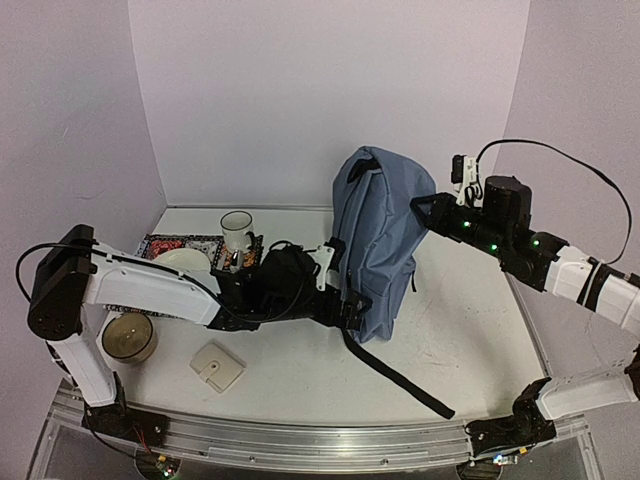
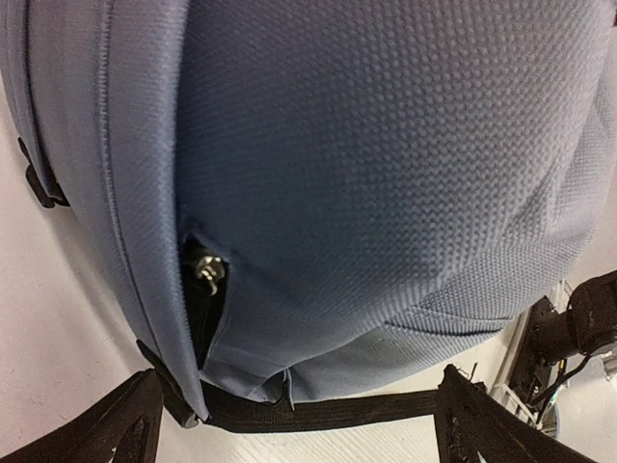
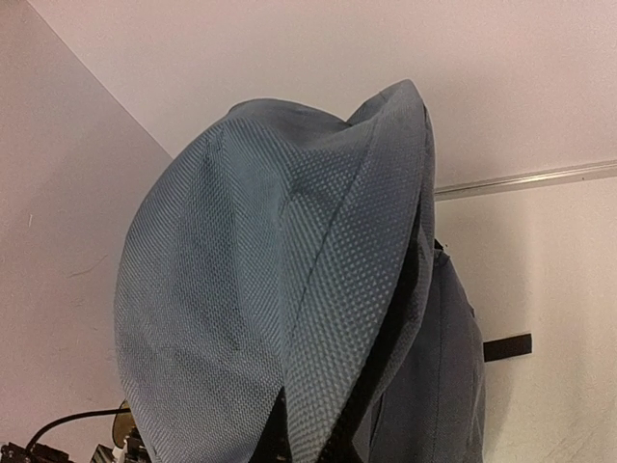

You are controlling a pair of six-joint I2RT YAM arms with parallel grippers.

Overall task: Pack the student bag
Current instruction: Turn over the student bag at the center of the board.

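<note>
The student bag [image 1: 380, 235], blue-grey with black straps, stands upright at the middle of the table. My left gripper [image 1: 350, 305] is low against its left side, jaws wide open. In the left wrist view the bag's fabric [image 2: 386, 174] fills the frame, with a zipper pull [image 2: 205, 273] in a dark gap and a black strap [image 2: 328, 410] running between my fingertips [image 2: 116, 424]. My right gripper [image 1: 425, 208] is shut on the bag's upper right side. In the right wrist view a fold of the bag [image 3: 357, 289] rises from the jaws and hides them.
A white mug [image 1: 237, 232] stands on a patterned tray [image 1: 165, 243] at the back left, next to a pale plate [image 1: 183, 260]. A round tan container [image 1: 128, 337] and a cream wallet lie near the front left. One black strap [image 1: 400, 375] trails forward across the table.
</note>
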